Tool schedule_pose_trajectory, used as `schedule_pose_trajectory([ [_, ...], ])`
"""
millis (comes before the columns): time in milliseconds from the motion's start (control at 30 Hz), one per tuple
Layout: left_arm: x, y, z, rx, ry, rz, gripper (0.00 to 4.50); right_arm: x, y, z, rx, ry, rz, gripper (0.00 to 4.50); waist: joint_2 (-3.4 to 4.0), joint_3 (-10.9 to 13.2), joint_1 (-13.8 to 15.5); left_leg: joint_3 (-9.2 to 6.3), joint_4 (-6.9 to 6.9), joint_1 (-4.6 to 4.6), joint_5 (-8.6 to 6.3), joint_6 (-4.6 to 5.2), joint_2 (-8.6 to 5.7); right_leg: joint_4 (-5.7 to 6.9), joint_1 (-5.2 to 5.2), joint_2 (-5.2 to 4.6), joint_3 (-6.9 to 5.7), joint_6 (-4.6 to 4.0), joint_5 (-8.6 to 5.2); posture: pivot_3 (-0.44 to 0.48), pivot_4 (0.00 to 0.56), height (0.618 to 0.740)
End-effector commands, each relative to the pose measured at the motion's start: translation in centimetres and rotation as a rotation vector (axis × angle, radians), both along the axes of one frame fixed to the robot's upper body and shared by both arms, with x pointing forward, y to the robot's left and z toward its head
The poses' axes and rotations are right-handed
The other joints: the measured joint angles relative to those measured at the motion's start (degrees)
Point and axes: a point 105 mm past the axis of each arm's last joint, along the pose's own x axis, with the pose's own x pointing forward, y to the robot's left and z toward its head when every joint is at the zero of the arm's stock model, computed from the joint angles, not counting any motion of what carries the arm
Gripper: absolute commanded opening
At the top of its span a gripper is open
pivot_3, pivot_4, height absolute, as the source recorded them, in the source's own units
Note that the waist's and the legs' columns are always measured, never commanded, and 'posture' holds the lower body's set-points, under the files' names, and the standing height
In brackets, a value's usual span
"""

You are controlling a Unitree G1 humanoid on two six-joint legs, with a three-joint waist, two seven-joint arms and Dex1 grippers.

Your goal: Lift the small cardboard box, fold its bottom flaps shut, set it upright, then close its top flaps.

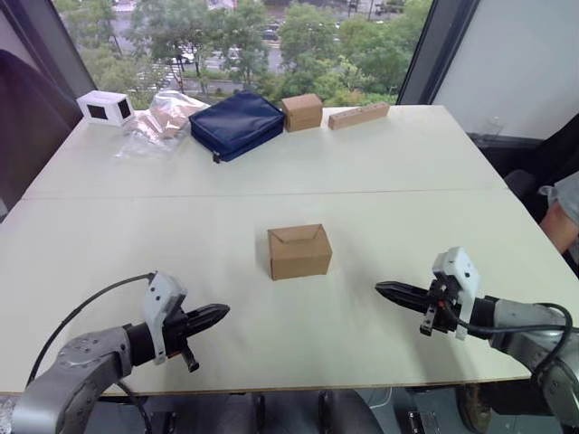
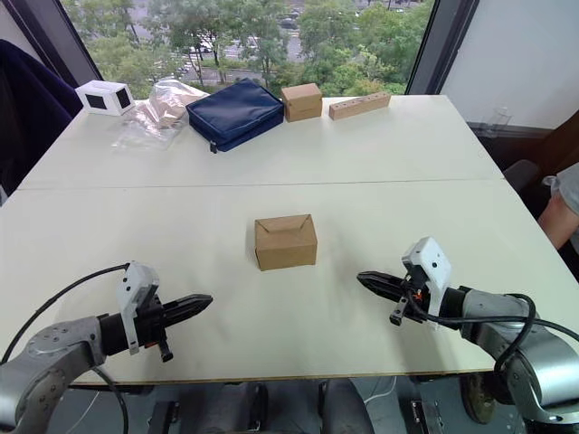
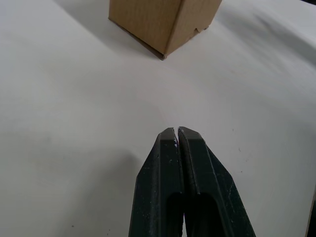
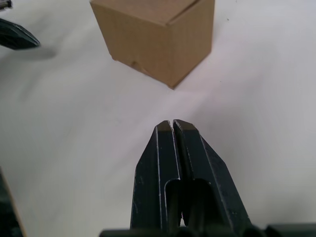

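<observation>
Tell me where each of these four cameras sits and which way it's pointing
Left eye, right eye: on the head, looking forward and down over the table; both arms show, the left gripper and right gripper flanking the small cardboard box.
Left wrist: along its shut fingers toward the box.
Right wrist: along its shut fingers toward the box.
All four share the box.
</observation>
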Motion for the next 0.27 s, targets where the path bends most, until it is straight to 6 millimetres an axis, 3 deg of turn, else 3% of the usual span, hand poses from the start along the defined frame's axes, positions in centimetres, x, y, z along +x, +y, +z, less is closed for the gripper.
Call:
schedule_pose_trajectory([
  [33, 0.19, -0.42, 0.61, -0.016, -0.035, -0.018, 0.06, 0.32, -0.19, 0.77, -0.010, -0.044, 0.019, 0.00, 0.00, 0.00, 0.05, 0.00, 0.00, 0.02, 0.00, 0.00, 0.00, -0.02, 0.04, 0.00, 0.00, 0.00, 0.00, 0.000, 0.150, 0.740],
  [267, 0.25, -0.51, 1.39, -0.023, -0.039, -0.050, 0.06, 1.20, -0.66, 0.89, -0.013, -0.054, 0.020, 0.00, 0.00, 0.00, 0.02, 0.00, 0.00, 0.03, 0.00, 0.01, 0.00, -0.04, 0.04, 0.01, 0.00, 0.07, 0.04, 0.000, 0.150, 0.740],
])
